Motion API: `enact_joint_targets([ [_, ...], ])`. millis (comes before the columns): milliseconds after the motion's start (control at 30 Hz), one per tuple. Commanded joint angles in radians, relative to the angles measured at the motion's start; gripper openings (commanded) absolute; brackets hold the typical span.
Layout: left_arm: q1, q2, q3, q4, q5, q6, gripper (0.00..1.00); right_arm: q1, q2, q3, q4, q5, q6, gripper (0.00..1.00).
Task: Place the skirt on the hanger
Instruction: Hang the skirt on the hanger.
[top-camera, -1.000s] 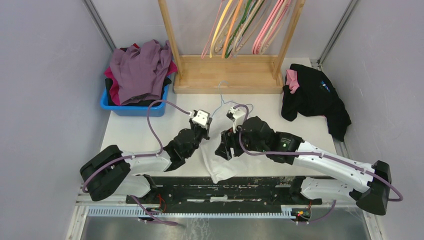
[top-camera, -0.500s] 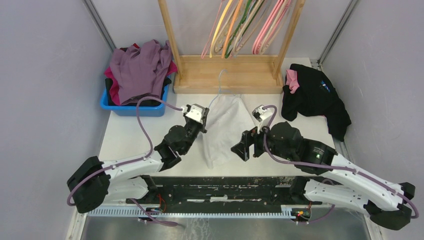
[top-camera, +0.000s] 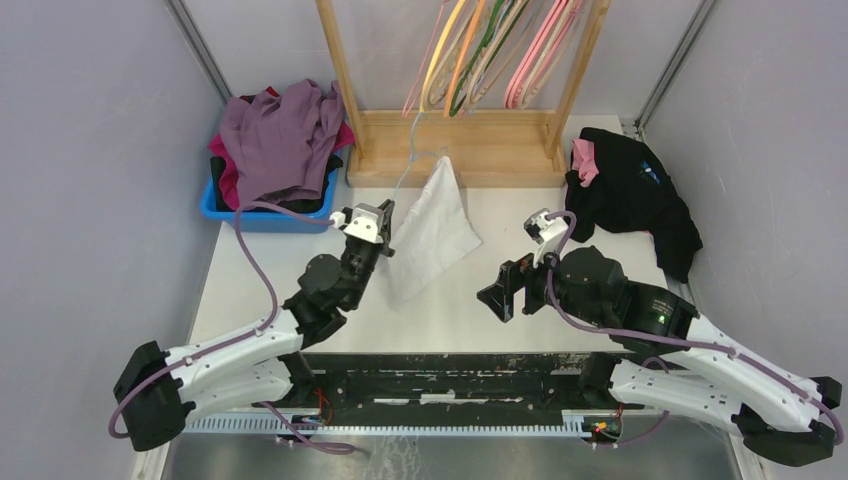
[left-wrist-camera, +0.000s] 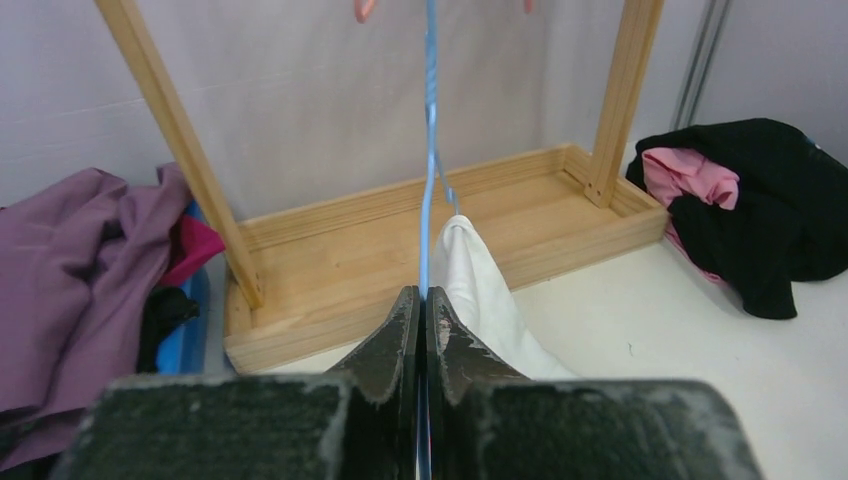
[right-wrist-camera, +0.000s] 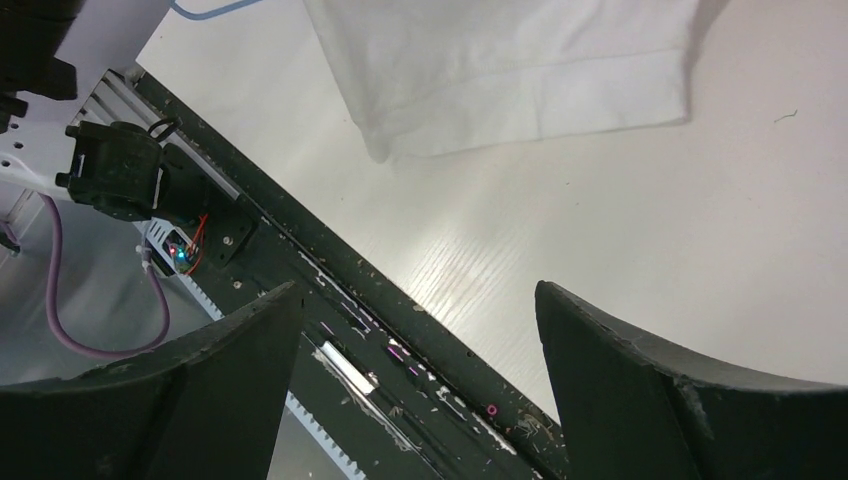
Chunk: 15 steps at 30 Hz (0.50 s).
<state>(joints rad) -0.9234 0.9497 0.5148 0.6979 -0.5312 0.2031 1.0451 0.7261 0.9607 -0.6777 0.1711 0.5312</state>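
The left hand (left-wrist-camera: 422, 305), pinching the hanger (left-wrist-camera: 430, 150), is carrying the skirt (top-camera: 432, 225) toward 12 o'clock. The right hand (right-wrist-camera: 418, 300) is retreating, spread and empty; mounting appears finished.

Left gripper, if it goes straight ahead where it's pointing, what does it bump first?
Probably the white skirt just past its tips, then the wooden rack's base. Depth is hard to judge.

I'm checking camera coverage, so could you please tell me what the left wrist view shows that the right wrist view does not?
Only the left wrist: the left gripper shut on the blue hanger, the wooden rack, purple clothes and a black garment. Only the right wrist: the open right gripper and the black rail at the table's near edge. Both: the white skirt, the blue hanger and the tabletop.
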Motion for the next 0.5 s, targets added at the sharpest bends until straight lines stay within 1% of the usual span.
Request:
enact_joint_targets([
  [0, -0.005, -0.085, 0.067, 0.032, -0.074, 0.082, 0.03, -0.003, -0.016, 0.047, -0.001, 0.028, -0.017, 0.92],
  [267, -0.004, -0.171, 0.094, -0.032, -0.084, 0.100, 0.03, -0.003, -0.014, 0.034, 0.008, 0.022, -0.015, 0.92],
  [467, -0.004, -0.230, 0.092, -0.050, -0.100, 0.109, 0.04, -0.004, -0.016, 0.019, 0.021, 0.011, -0.009, 0.92],
])
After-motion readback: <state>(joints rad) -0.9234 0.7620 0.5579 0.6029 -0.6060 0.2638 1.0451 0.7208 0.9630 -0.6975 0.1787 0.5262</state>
